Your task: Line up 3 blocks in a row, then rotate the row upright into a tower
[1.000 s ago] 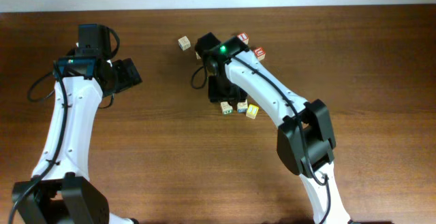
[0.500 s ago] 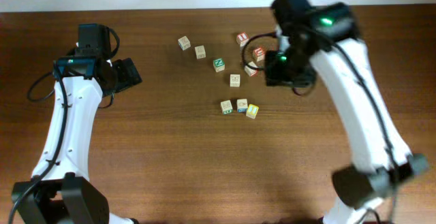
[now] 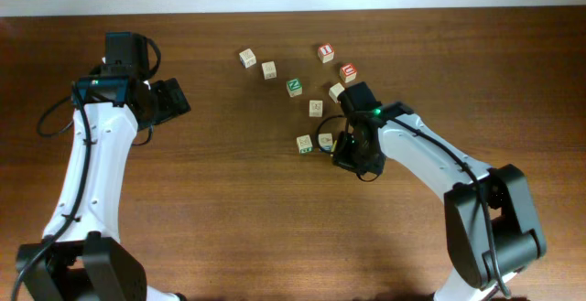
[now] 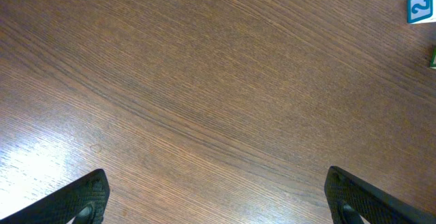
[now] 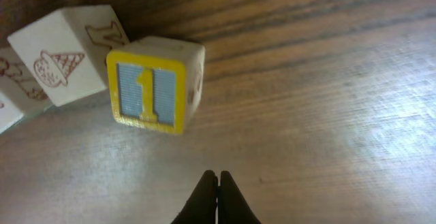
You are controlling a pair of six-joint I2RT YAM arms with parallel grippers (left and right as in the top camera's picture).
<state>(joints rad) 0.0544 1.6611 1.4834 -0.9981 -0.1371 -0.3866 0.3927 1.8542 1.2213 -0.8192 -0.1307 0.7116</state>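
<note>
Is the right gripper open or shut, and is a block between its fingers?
Shut, empty. In the right wrist view the right gripper has its tips pressed together; the yellow block lies ahead, apart from them.

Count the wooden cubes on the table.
10. Overhead shows nine: back-left pair, red-marked pair, green cube, middle pair, front pair; yellow cube is hidden overhead beneath the right arm.
</note>
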